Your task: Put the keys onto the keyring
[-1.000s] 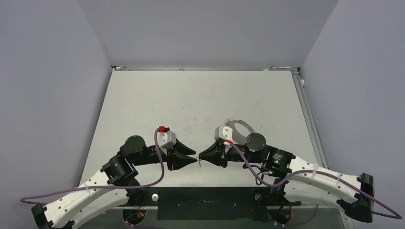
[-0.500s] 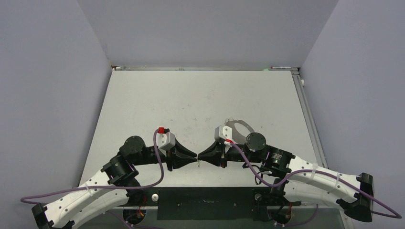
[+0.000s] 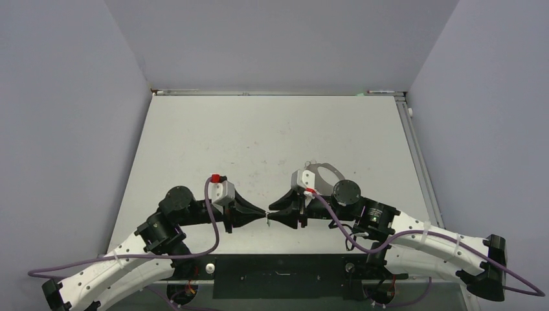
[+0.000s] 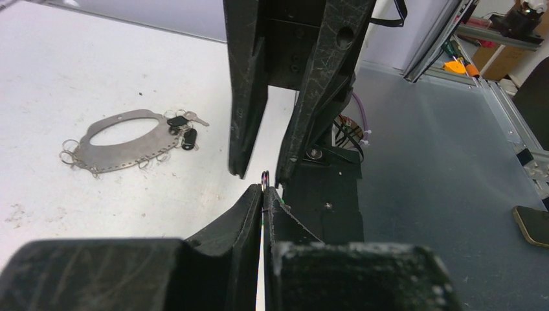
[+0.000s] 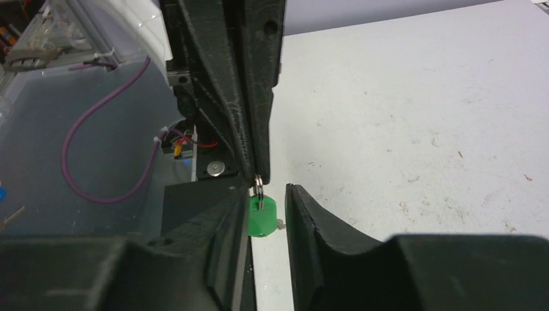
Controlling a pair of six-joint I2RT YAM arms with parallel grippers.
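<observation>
My left gripper [image 4: 264, 188] is shut on a small split ring [image 4: 265, 175]. From that ring hangs a key with a green head [image 5: 262, 216]. The green key sits between the fingers of my right gripper [image 5: 267, 189], which stand apart from each other, with a gap on the key's right side. From above, both grippers meet tip to tip [image 3: 267, 216] near the table's front edge. The keyring [image 4: 123, 139], a flat pale grey oval plate with small rings on its rim, lies on the table with dark-headed keys [image 4: 183, 129] at one end. My right wrist partly covers it [image 3: 327, 170].
A black base plate [image 3: 278, 275] runs between the arm bases at the near edge. Purple cables [image 3: 213, 220] loop over both arms. Grey walls close in the white table [image 3: 272, 136] on three sides.
My left gripper has closed onto the small ring. My right gripper, shut on the green key before, has opened. Both arms stayed nearly in place.
</observation>
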